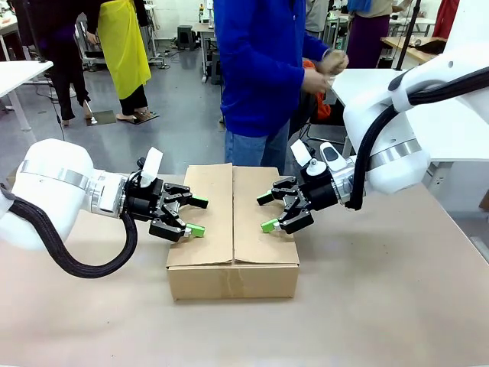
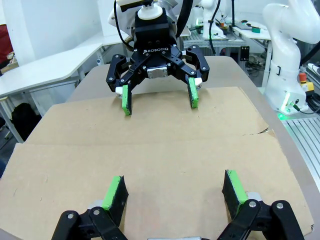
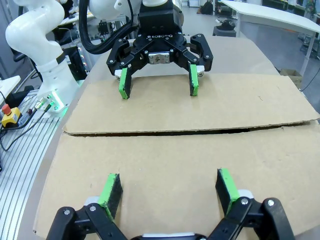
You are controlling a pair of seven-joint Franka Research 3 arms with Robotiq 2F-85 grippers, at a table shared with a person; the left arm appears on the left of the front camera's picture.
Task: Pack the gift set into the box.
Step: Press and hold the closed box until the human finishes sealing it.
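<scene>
With its two top flaps folded flat and meeting along a centre seam, the box (image 1: 232,229) sits on the desk (image 1: 382,306), so the gift set, if inside, is hidden. At the box's left edge hovers the left claw (image 1: 192,216), jaws spread and empty; at its right edge the right claw (image 1: 267,212) mirrors it, also spread and empty. Both seem poised over a flap each, probably to press or keep them down. Beyond the box's far side stands a person (image 1: 263,69).
</scene>
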